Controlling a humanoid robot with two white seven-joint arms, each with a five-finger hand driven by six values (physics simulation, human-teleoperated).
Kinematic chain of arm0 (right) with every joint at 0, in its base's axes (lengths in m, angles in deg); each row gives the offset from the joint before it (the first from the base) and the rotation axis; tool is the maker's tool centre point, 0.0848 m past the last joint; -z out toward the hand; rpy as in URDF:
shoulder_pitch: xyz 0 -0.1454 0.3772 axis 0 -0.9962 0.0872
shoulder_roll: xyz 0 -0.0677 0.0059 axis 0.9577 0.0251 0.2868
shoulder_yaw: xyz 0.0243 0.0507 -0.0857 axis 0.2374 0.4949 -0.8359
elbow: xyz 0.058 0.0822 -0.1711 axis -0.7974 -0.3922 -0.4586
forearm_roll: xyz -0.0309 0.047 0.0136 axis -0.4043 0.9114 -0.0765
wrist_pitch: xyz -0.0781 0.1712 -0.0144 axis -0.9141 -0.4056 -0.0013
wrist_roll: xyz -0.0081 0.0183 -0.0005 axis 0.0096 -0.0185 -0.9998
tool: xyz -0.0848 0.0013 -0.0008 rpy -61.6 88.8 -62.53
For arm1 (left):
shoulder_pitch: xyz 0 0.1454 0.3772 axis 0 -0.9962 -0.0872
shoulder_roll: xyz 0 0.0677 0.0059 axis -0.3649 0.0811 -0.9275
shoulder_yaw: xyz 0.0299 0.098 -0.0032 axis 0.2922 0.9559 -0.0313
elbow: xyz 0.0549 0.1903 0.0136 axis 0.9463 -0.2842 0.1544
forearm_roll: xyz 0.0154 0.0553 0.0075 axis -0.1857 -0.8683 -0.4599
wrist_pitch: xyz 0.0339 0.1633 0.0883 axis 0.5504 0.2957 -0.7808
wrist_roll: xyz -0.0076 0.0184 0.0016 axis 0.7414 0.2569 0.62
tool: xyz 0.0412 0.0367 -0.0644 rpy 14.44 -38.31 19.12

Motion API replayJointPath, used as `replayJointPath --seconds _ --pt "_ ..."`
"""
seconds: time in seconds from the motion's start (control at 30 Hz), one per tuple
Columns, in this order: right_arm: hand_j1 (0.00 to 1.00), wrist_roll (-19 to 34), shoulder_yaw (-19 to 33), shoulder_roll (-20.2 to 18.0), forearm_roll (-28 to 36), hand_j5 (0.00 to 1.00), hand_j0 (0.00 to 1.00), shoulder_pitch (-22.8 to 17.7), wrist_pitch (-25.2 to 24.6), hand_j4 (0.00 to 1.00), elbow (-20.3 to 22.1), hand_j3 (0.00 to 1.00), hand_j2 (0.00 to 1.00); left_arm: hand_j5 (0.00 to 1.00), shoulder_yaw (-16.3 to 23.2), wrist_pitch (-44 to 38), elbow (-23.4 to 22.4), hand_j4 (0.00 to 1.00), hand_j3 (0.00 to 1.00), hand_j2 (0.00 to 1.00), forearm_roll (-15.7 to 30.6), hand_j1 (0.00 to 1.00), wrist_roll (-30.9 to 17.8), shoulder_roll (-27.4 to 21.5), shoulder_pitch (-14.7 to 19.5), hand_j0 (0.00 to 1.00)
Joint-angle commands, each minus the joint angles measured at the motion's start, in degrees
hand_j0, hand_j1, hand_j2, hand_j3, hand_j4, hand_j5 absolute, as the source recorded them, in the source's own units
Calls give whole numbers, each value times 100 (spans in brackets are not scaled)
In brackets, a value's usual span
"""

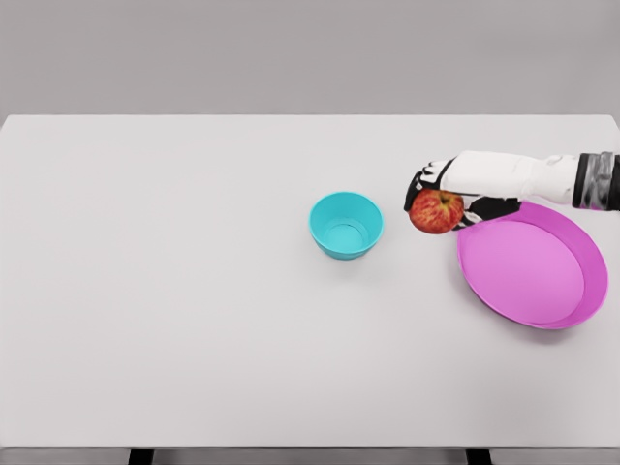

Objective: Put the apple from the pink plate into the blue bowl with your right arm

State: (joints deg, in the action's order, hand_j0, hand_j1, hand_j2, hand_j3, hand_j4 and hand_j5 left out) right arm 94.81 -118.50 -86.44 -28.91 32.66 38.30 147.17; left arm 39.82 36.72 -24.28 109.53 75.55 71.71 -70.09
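Note:
My right hand (438, 197) reaches in from the right edge and is shut on a red apple (435, 211). The apple hangs above the table, just left of the pink plate (533, 263) and to the right of the blue bowl (346, 224). The plate holds nothing. The bowl stands upright near the table's middle, with nothing inside. A small gap separates the apple from the bowl's right rim. My left arm is out of view.
The white table (194, 291) spans the whole view, its front edge near the bottom of the picture and its far edge against a grey wall.

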Motion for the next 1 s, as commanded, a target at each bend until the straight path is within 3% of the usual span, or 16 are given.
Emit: replayJointPath --seconds 0.0,0.37,0.57,0.63,0.7,0.8,0.97 --pt "40 57 6 188 45 40 40 0 -11 40 -38 40 40 100 0 0 0 100 100 100 1 100 -1 0 0 100" --pt "40 374 -73 1252 -60 40 40 440 -478 40 -539 40 40 100 0 0 0 100 100 100 1 100 -1 0 0 100" --pt "42 391 -126 1586 -227 42 42 510 -557 42 -776 42 42 100 0 0 0 100 100 100 1 100 -1 0 0 100" --pt "50 383 -126 1586 -341 50 50 501 -557 50 -759 50 50 100 0 0 0 100 100 100 1 100 -1 0 0 100" --pt "71 374 -117 1577 -350 71 71 510 -575 71 -741 71 71 100 0 0 0 100 100 100 1 100 -1 0 0 100" --pt "86 347 -108 1577 -491 86 86 510 -724 86 -706 86 86 100 0 0 0 100 100 100 1 100 -1 0 0 100" --pt "93 347 -108 1524 -499 93 93 519 -742 93 -609 93 93 100 0 0 0 100 100 100 1 100 -1 0 0 100"
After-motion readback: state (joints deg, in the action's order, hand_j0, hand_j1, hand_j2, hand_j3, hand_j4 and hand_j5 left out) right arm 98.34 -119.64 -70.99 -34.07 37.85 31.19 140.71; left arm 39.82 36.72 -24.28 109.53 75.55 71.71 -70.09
